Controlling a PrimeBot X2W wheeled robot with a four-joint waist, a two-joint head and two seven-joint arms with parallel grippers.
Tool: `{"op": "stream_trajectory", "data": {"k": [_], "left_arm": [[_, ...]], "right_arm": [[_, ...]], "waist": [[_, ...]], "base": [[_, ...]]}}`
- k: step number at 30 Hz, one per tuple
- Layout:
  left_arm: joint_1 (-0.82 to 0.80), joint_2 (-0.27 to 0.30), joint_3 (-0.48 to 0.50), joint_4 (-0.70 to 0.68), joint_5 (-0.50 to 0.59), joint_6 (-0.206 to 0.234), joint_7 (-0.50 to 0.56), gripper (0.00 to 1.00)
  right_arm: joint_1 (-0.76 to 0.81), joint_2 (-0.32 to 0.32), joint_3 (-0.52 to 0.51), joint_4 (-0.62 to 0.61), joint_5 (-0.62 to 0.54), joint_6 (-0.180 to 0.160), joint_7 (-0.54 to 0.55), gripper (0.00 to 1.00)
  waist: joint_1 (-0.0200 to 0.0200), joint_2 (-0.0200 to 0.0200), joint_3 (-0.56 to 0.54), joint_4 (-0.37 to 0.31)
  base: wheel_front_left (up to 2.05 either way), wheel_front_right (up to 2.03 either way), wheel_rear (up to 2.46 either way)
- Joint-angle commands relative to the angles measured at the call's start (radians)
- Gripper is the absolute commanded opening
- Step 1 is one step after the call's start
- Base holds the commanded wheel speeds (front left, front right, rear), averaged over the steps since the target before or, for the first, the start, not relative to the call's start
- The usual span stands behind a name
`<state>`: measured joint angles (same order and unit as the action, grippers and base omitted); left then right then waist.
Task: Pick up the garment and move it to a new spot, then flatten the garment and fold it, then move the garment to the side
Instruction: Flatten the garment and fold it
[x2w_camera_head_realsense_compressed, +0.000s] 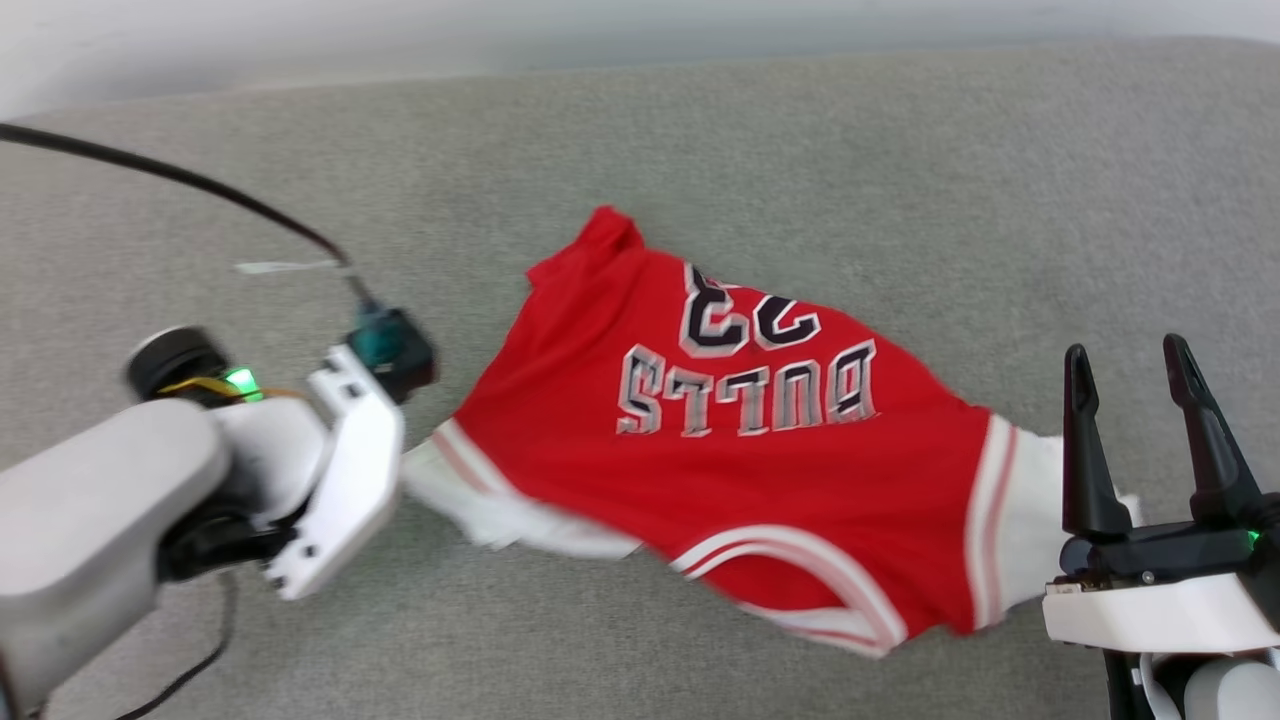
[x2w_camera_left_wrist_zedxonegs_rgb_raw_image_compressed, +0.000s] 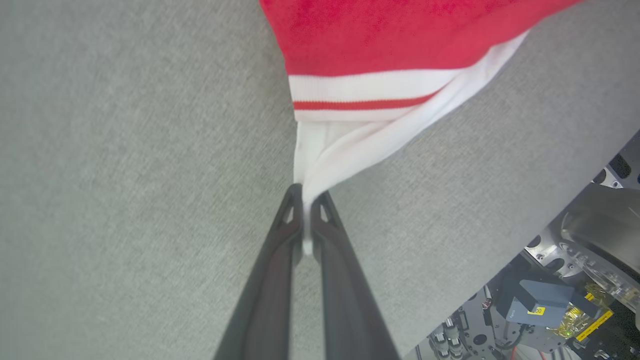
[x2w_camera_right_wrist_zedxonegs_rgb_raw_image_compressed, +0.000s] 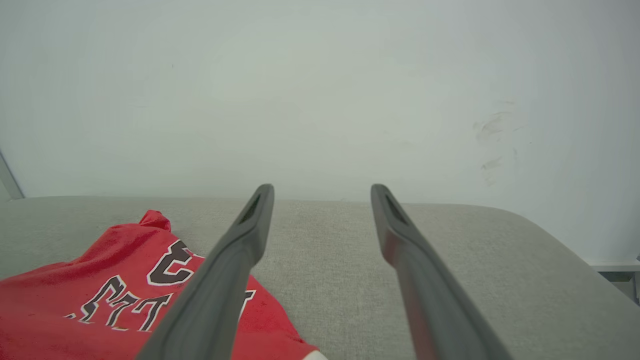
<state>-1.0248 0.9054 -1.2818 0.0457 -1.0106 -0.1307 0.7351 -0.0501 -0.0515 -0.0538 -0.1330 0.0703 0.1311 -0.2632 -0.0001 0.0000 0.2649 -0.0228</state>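
The garment (x2w_camera_head_realsense_compressed: 740, 450) is a red jersey with white sleeves, spread lettering-up on the grey padded surface (x2w_camera_head_realsense_compressed: 900, 180). My left gripper (x2w_camera_left_wrist_zedxonegs_rgb_raw_image_compressed: 306, 200) is shut on the bunched white fabric of its left sleeve (x2w_camera_left_wrist_zedxonegs_rgb_raw_image_compressed: 345, 145), just below the red-and-white striped trim. In the head view my left arm (x2w_camera_head_realsense_compressed: 340, 470) ends right at that sleeve (x2w_camera_head_realsense_compressed: 470, 500), and its fingers are hidden under the wrist. My right gripper (x2w_camera_head_realsense_compressed: 1128, 352) stands open above the garment's right white sleeve (x2w_camera_head_realsense_compressed: 1035, 520), holding nothing. Its fingers (x2w_camera_right_wrist_zedxonegs_rgb_raw_image_compressed: 250, 235) point toward the wall, with the garment (x2w_camera_right_wrist_zedxonegs_rgb_raw_image_compressed: 100, 290) to their lower left.
A black cable (x2w_camera_head_realsense_compressed: 200, 190) arcs over the surface to my left wrist. A pale wall (x2w_camera_right_wrist_zedxonegs_rgb_raw_image_compressed: 320, 100) rises behind the surface's far edge. The robot's base (x2w_camera_left_wrist_zedxonegs_rgb_raw_image_compressed: 550, 310) shows past the surface's near edge. Bare grey surface lies beyond and left of the garment.
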Motion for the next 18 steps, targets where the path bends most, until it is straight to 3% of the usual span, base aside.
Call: {"op": "stream_trajectory", "data": {"k": [1,7,17,18], "left_arm": [[0.018,0.018,0.001,0.014,-0.009,0.003,-0.004,0.0],[0.061,0.071,0.001,0.156,-0.039,0.003,-0.036,0.0],[0.142,0.003,0.005,0.388,-0.066,0.003,-0.112,0.0],[0.148,-0.008,0.009,0.406,-0.069,0.003,-0.131,0.07]], "right_arm": [[0.011,0.002,-0.001,-0.003,-0.006,-0.001,-0.002,1.0],[0.016,0.002,0.0,-0.002,-0.012,-0.001,-0.002,1.0],[0.02,0.003,0.011,0.011,-0.021,-0.001,-0.002,1.0],[0.024,0.002,0.008,0.012,-0.021,-0.001,-0.002,1.0]], "waist": [[0.0001,0.0,-0.015,0.016],[0.0001,0.0,-0.019,0.024],[0.0001,0.0,-0.014,-0.005],[0.0001,0.0,-0.018,-0.005]], "base": [[0.0,0.0,0.0],[0.0,0.0,0.0],[0.0,0.0,0.0],[0.0,0.0,0.0]]}}
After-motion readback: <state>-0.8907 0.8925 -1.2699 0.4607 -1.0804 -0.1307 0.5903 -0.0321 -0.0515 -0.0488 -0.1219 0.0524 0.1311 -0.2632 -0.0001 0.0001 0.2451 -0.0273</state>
